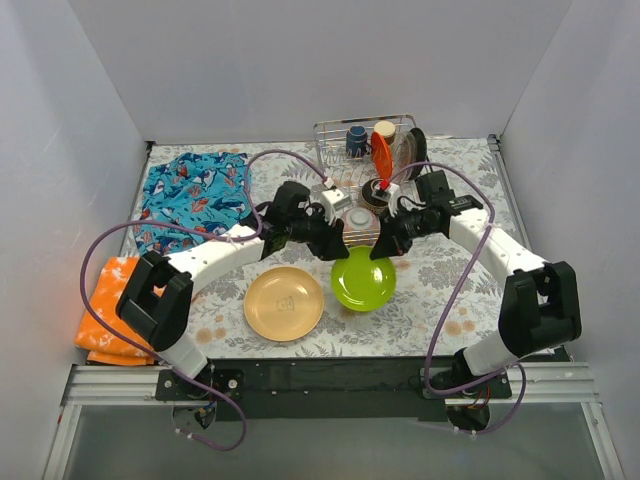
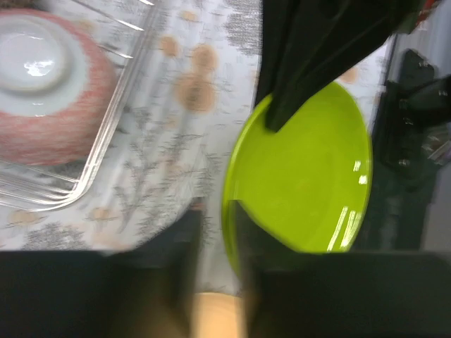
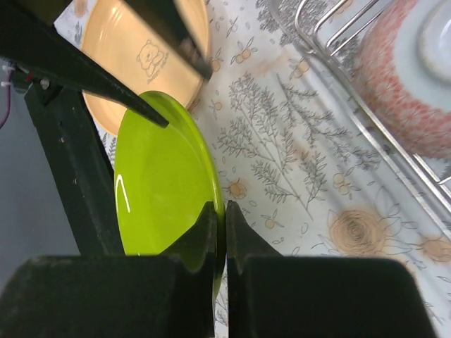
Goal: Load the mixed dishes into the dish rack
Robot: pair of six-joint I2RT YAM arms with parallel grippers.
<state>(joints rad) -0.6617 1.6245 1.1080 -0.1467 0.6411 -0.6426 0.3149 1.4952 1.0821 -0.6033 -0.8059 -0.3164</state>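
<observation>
Right of the blue and orange cloths, a yellow plate (image 1: 284, 303) lies flat on the near side of the table (image 1: 450, 312). Just to its right, the left gripper (image 2: 217, 232) has its fingers spread on either side of the left rim of a green plate (image 1: 363, 280). The right gripper (image 3: 220, 227) pinches the plate's right rim. Behind them, the wire rack (image 1: 330, 128) holds an upturned bowl (image 1: 360, 218).

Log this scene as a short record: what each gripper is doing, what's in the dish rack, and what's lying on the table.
right gripper: shut on rim of round lime-green plate
left gripper: open, fingers astride another part of that plate's rim
silver wire dish rack: dark blue mug, beige cup, orange plate, black plate, upturned pinkish patterned bowl
on table: round tan-yellow plate
far left: blue patterned cloth, orange cloth
</observation>
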